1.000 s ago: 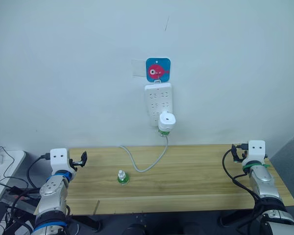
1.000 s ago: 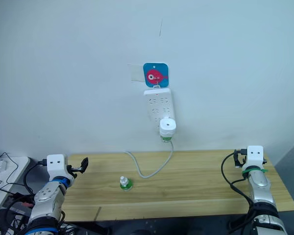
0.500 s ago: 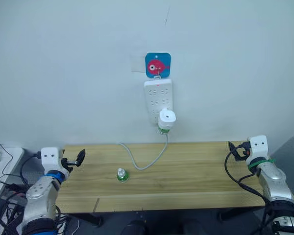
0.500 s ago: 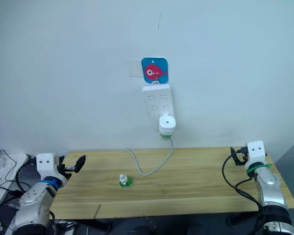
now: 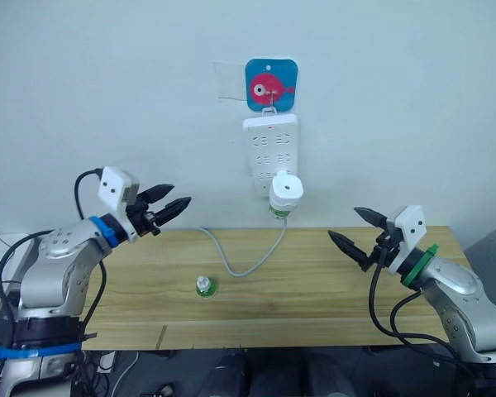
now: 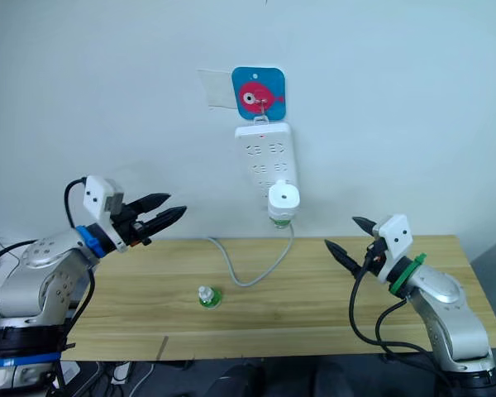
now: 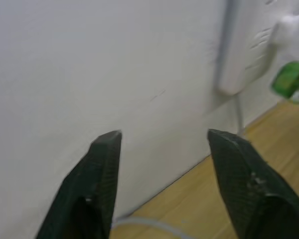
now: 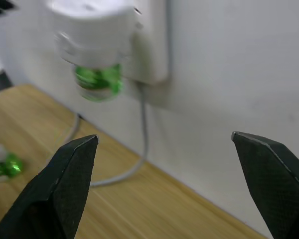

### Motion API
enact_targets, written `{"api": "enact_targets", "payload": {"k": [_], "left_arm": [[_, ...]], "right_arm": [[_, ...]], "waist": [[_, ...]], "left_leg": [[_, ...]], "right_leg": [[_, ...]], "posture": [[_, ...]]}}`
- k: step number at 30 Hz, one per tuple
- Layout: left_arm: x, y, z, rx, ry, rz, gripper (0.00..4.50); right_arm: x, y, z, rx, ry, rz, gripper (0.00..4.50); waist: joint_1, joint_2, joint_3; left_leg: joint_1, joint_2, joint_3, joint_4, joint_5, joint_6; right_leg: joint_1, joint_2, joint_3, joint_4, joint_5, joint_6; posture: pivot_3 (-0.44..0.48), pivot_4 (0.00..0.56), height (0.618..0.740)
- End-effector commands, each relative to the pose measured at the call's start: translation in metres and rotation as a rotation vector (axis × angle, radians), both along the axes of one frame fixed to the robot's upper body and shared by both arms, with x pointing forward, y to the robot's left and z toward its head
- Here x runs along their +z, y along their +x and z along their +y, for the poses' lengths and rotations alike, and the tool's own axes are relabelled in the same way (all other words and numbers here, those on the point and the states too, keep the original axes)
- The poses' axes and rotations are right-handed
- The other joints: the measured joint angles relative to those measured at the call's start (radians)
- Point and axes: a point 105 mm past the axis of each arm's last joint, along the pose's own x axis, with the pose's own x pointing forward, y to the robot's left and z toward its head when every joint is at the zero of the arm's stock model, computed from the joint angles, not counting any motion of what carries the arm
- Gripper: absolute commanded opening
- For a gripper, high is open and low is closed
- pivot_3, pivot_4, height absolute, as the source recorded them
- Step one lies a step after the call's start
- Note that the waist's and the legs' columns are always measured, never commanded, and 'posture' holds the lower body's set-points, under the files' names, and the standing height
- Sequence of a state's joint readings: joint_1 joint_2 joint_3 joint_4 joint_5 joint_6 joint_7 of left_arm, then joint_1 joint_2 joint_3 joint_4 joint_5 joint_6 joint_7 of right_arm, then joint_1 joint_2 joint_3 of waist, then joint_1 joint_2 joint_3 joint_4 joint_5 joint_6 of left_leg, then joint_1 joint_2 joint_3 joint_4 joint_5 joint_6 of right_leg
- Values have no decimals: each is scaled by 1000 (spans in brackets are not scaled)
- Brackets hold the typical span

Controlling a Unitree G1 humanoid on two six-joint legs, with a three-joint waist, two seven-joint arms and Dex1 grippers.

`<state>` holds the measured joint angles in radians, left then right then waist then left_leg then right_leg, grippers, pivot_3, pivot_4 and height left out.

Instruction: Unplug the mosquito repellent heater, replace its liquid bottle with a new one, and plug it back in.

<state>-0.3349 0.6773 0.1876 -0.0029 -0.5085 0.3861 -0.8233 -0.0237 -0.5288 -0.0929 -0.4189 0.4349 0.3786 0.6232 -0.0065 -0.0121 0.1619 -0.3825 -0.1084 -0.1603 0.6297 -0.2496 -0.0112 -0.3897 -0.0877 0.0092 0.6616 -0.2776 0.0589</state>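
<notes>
Mosquito repellent heater [image 5: 285, 188]: white, rounded, round vent on top, plugged into the lower end of the white power strip [image 5: 270, 154] that hangs upright on the wall. A green liquid bottle [image 5: 279, 211] sits in its underside, hanging above the counter [image 5: 314, 298] and not touching it. In the right wrist view the heater and its green bottle appear ahead of the fingers, off to one side rather than between them.

Above the strip, a blue square hook plate with a red fish [image 5: 270, 83]. A grey cord [image 5: 244, 263] runs from the strip's base down onto the wooden counter and curves toward the wall.

Second small bottle [image 5: 203, 286], green base with a pale cap, stands upright on the counter, left of the cord's loop and well apart from both arms.

Left gripper [image 5: 172, 203]: raised above the counter's left end, pointing toward the wall area left of the strip; fingers spread, nothing between them.

Right gripper [image 5: 355, 228]: raised above the counter's right part, aimed toward the heater but well short of it; fingers spread wide, holding nothing.
</notes>
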Motion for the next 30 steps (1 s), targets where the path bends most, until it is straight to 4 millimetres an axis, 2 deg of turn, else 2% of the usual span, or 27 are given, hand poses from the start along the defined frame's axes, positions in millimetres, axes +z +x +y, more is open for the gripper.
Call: {"api": "enact_targets", "payload": {"k": [1,6,9,20,30], "left_arm": [[15,8,-18,-72,0,-49,2901],[15,23,-39,-171,31,-68,2901],[18,34,-52,-214,20,-81,2901],[20,52,-91,-342,7,-116,2901],[18,63,-107,-395,0,-131,2901]], "right_arm": [[23,-12,21,56,31,-58,4500],[51,-23,42,96,98,-117,4500],[57,-29,50,121,102,-128,4500],[54,-30,50,95,108,-110,4500],[53,-31,48,58,111,-103,4500]], "waist": [[-3,-2,4],[-24,-4,13],[-27,-8,26],[-46,-14,43],[-44,-14,46]], "left_leg": [[0,0,0,0,0,0],[-1,0,0,0,0,0],[-1,0,0,0,0,0],[-2,0,0,1,0,-1],[-2,-1,-2,3,0,0]], "right_leg": [[0,0,0,0,0,0],[0,0,-1,-1,0,0],[0,0,-2,-1,0,0],[0,0,-3,-1,0,1],[1,0,-5,0,1,2]], "posture": [[-59,185,740],[-114,199,740],[-145,212,740],[-185,233,740],[-214,216,740]]}}
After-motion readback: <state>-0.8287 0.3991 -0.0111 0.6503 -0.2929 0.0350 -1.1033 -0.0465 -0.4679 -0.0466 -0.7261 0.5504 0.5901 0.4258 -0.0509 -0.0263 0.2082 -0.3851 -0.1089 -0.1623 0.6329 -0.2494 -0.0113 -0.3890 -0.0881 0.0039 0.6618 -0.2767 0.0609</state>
